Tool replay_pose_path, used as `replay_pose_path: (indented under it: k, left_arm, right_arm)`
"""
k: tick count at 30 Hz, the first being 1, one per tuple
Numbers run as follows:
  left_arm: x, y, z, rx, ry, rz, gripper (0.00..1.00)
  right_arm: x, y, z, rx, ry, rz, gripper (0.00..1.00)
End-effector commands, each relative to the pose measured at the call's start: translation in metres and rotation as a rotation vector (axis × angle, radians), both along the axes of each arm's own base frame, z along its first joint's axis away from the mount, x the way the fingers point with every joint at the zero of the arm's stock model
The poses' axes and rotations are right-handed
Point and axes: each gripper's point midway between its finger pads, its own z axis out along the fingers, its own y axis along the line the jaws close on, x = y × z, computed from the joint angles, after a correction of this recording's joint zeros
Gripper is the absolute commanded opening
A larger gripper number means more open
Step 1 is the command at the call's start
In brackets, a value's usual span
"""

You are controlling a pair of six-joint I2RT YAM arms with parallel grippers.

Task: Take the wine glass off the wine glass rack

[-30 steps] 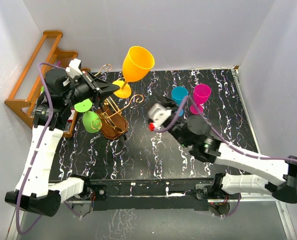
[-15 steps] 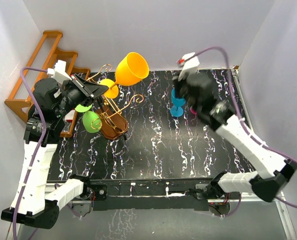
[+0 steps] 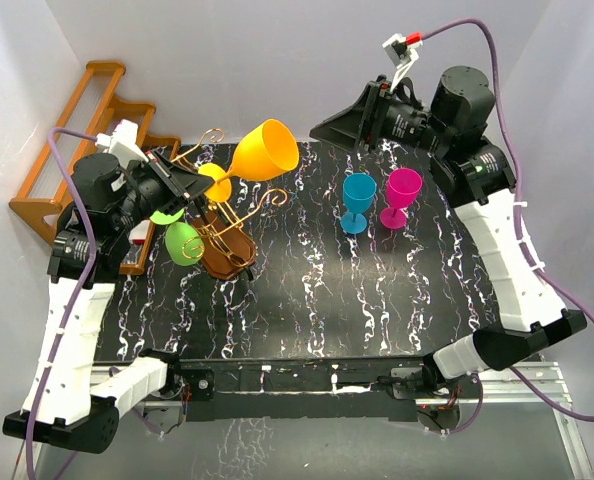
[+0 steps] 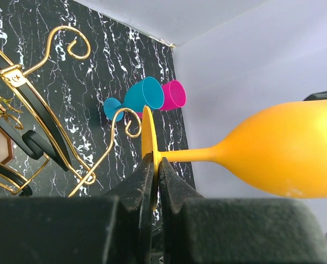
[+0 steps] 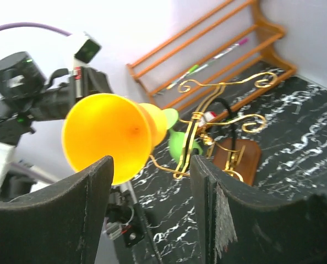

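The orange wine glass (image 3: 265, 150) lies tilted on its side in the air, its bowl pointing right. My left gripper (image 3: 192, 182) is shut on the rim of its foot (image 4: 147, 132), seen edge-on between the jaws of the left gripper (image 4: 155, 162). The foot sits just over the upper scrolls of the gold wire wine glass rack (image 3: 222, 232), close to one curl (image 4: 125, 118). A green glass (image 3: 182, 243) hangs on the rack. My right gripper (image 3: 322, 128) is raised at the back, open and empty. In the right wrist view, that gripper (image 5: 152, 165) faces the orange bowl (image 5: 105, 135).
A blue glass (image 3: 358, 200) and a pink glass (image 3: 402, 195) stand upright at the back right of the black marbled table (image 3: 307, 310). An orange-brown wooden stepped shelf (image 3: 67, 180) stands against the left wall behind the left arm. White walls enclose three sides.
My right arm has swung up and back, away from the blue and pink glasses, and its jaws have opened. The left gripper has tipped the orange glass slightly lower.
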Motion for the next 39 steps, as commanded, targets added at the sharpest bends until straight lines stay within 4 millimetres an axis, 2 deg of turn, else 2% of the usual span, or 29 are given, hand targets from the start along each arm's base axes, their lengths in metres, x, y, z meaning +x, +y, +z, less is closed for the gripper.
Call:
replay_pose_path:
  k: [1,7,17,19,20,21,22,23,24,27,29,30,33,36,38,39]
  left_arm:
    - [-0.005,0.003,0.017,0.031,-0.062,-0.007,0.00]
    - [-0.004,0.002,0.017,0.036,-0.059,-0.016,0.00]
    - [-0.004,0.001,0.014,0.042,-0.047,-0.023,0.00]
    - [-0.004,0.001,0.015,0.045,-0.046,-0.022,0.00]
    - [-0.004,0.001,0.015,0.047,-0.044,-0.021,0.00]
    - [-0.004,0.001,0.015,0.049,-0.042,-0.022,0.00]
    - [-0.004,0.001,0.015,0.051,-0.042,-0.022,0.00]
    - [-0.003,0.001,0.014,0.052,-0.036,-0.023,0.00]
    - [-0.003,0.002,0.013,0.054,-0.032,-0.021,0.03]
    - [-0.001,0.006,0.011,0.072,-0.019,0.004,0.32]
    - [-0.001,0.012,0.008,0.090,-0.005,0.035,0.46]
    - [-0.001,0.016,0.006,0.100,0.007,0.056,0.49]
    - [-0.002,0.029,0.000,0.134,0.032,0.130,0.52]
    - [-0.004,0.041,-0.004,0.157,0.043,0.193,0.53]
    - [-0.007,0.049,-0.006,0.169,0.046,0.234,0.52]
    - [-0.009,0.054,-0.007,0.175,0.049,0.258,0.52]
  right_arm:
    - [-0.024,0.014,0.023,0.067,-0.001,0.187,0.59]
    - [-0.015,0.018,0.012,0.038,0.018,0.163,0.57]
    - [-0.011,0.054,-0.007,-0.052,0.044,0.154,0.54]
    - [-0.007,0.057,-0.011,-0.062,0.051,0.137,0.45]
    - [-0.006,0.058,-0.011,-0.066,0.052,0.129,0.31]
    - [-0.004,0.057,-0.013,-0.069,0.058,0.118,0.22]
    - [-0.001,0.057,-0.014,-0.071,0.062,0.104,0.13]
    - [0.000,0.056,-0.015,-0.073,0.063,0.095,0.08]
    - [0.001,0.055,-0.014,-0.073,0.062,0.087,0.08]
    - [0.009,0.049,-0.015,-0.081,0.057,0.022,0.08]
    - [0.020,0.037,-0.013,-0.090,0.049,-0.070,0.08]
    - [0.028,0.028,-0.012,-0.091,0.047,-0.128,0.08]
    - [0.058,-0.014,-0.009,-0.095,0.032,-0.334,0.08]
    - [0.090,-0.071,-0.008,-0.122,0.010,-0.604,0.08]
    - [0.110,-0.118,-0.015,-0.154,0.020,-0.823,0.08]
    - [0.119,-0.149,-0.021,-0.178,0.038,-0.959,0.08]
